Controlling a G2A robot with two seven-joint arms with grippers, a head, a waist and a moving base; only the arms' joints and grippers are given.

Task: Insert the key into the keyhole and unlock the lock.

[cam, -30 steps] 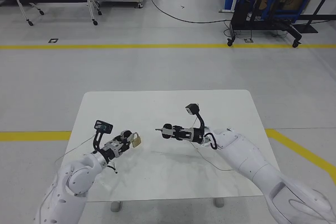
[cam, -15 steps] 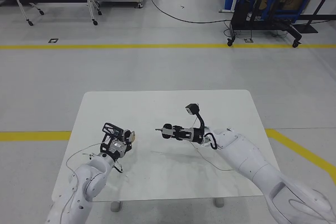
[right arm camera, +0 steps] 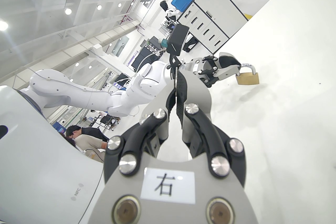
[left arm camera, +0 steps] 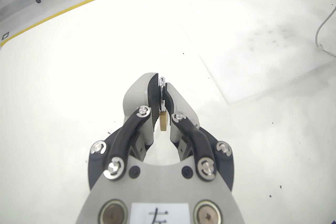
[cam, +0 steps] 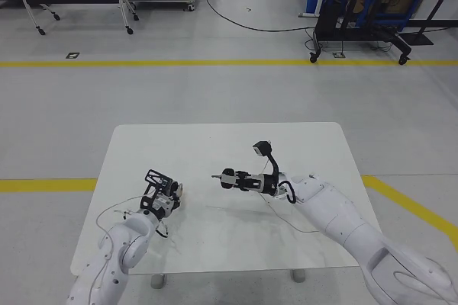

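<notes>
Left gripper (left arm camera: 161,86) clenched on the lock (right arm camera: 247,78), pinching the steel shackle (right arm camera: 249,67) between its pads. The brass body (left arm camera: 163,122) hung free of the fingers, just above the surface (cam: 290,145), with a shadow under it. Holding by the shackle probably left the body's end open to the other arm. The keyhole itself could not be made out.

Right gripper (cam: 224,178) was held near mid-surface and aimed across at the lock, with a clear gap between the two grippers. Its fingers (right arm camera: 181,83) were pressed tight together. In the top view a thin metal tip, taken to be the key (cam: 214,178), stuck out of them toward the left arm. The blade showed only edge-on in the right wrist view.

Judged stage: both parts in hand and facing each other, insertion not yet begun. The lock appeared side-on to the right wrist camera, so the body likely needs turning, or the key re-aiming, before the two line up.

Risk: held by the shackle alone, the body could swing or pivot when the key presses in.
</notes>
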